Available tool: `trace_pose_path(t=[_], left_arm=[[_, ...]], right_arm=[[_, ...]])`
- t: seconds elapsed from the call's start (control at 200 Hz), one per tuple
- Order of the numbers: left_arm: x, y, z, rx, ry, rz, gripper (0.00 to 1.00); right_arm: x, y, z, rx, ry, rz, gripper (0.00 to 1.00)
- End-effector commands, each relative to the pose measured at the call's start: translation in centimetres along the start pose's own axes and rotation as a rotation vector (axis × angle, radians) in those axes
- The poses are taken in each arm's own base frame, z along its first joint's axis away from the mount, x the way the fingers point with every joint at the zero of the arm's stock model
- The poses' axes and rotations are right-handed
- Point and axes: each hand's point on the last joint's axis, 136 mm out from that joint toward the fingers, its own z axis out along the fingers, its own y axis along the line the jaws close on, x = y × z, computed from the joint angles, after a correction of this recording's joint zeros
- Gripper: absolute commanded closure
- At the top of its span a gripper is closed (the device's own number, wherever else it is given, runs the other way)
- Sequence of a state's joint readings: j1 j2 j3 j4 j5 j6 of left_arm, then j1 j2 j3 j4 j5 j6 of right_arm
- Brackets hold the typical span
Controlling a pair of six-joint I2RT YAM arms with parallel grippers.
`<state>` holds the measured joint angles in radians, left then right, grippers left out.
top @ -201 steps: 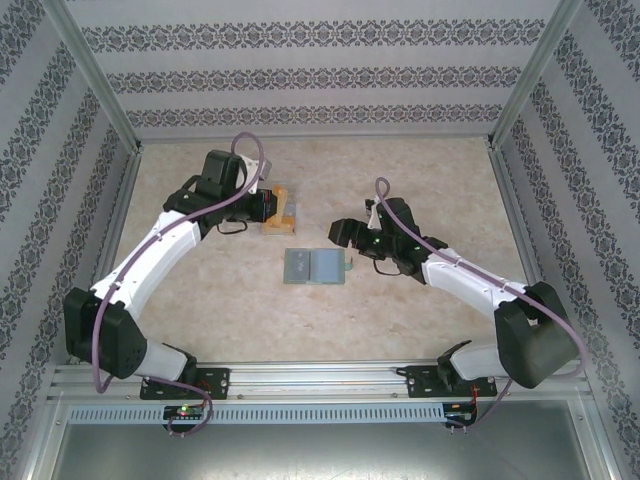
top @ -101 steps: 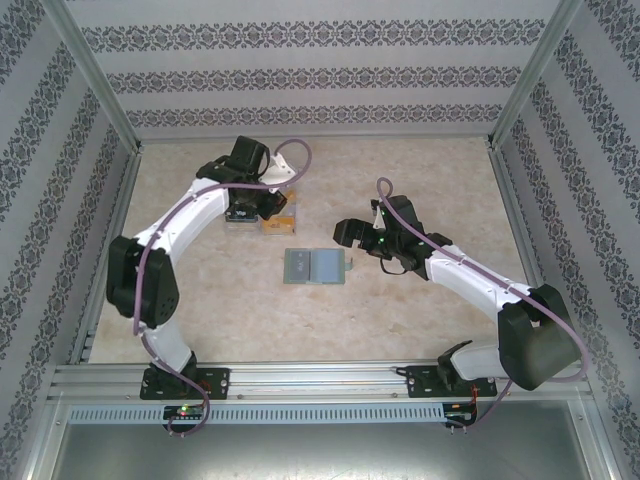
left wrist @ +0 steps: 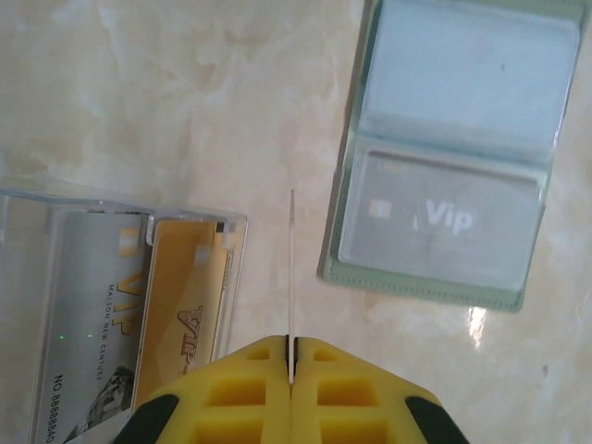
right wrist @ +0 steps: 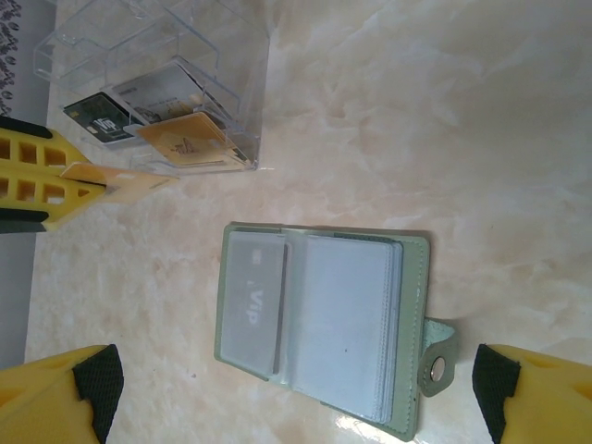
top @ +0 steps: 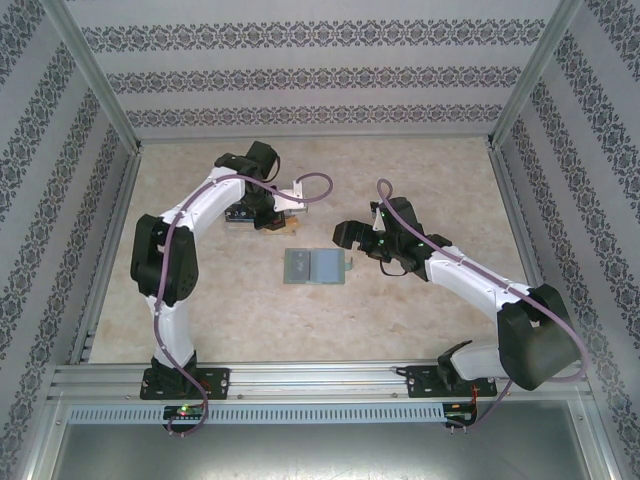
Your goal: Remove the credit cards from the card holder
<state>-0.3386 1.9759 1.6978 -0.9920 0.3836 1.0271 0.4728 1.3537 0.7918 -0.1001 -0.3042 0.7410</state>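
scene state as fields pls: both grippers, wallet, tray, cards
left gripper: shut on held card, orange-tan, beside the tray
right gripper: open, fingers wide above the table beside the wallet, touching nothing
wallet: lying open on the table, tab out to one side
wallet card: one grey card in a clear pocket
tray: clear plastic, beside the wallet
tray cards: black, silver, orange

Clear plastic tray on beige marbled table; patterned walls.
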Motion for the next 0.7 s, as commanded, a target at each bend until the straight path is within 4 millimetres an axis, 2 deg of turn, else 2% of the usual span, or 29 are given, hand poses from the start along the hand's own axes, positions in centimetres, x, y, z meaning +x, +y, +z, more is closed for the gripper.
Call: trace_pose_path(t=[0.0, 0.375, 0.585, 0.694], left_arm=[[1.7, 0.1, 0.5, 0.041, 0.095, 0.113, 1.0], [3.1, 2.2, 2.2, 0.03, 0.171, 0.194, 1.0], [2.3, 2.7, 2.2, 0.024, 0.143, 0.21, 1.0], [2.5, 3.2, 2.4, 0.011, 0.148, 0.202, 1.0]], right_arm=[[-0.2, 0.2, -0.3, -0.023, -0.01, 0.017, 0.02], [0.0, -0.1, -0.6, -0.018, -0.022, 0.018, 0.02], [0.0, -0.2, -0.6, -0.015, -0.028, 0.024, 0.02], [0.1, -0.2, -0.6, -0.016, -0.027, 0.025, 0.02]])
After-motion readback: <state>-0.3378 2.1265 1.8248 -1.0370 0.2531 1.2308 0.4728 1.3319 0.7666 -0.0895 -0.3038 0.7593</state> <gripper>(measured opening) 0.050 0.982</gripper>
